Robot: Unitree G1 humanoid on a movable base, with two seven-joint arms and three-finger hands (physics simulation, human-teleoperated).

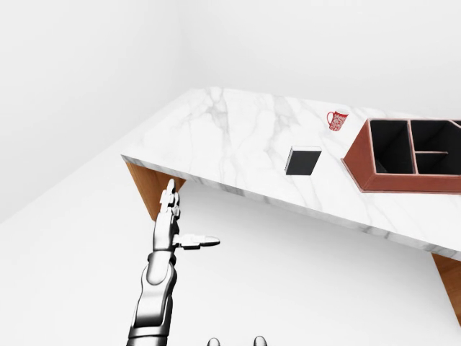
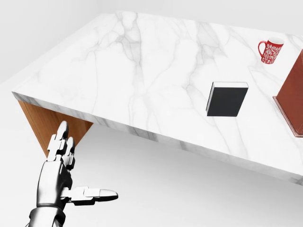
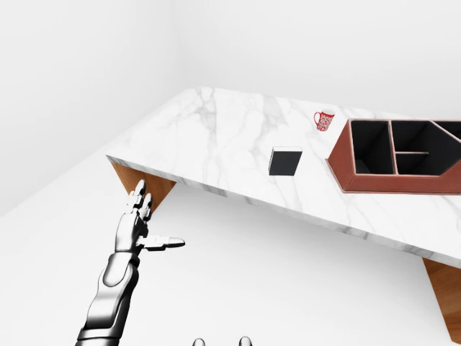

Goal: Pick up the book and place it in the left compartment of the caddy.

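Note:
A black book (image 2: 227, 99) with a white page edge stands upright on the white marble table (image 2: 142, 61), right of the table's middle. The red-brown caddy (image 1: 403, 155) stands at the right, with dark compartments; its left compartment (image 1: 392, 146) is empty. My left hand (image 2: 71, 177) is open, fingers up and thumb out to the right, held below the table's near edge at the lower left, far from the book. My right hand is barely in view.
A red patterned mug (image 2: 270, 50) stands on the table beyond the book, near the caddy's corner. The table's wooden base (image 2: 47, 125) shows under its left corner. White floor lies below the table edge.

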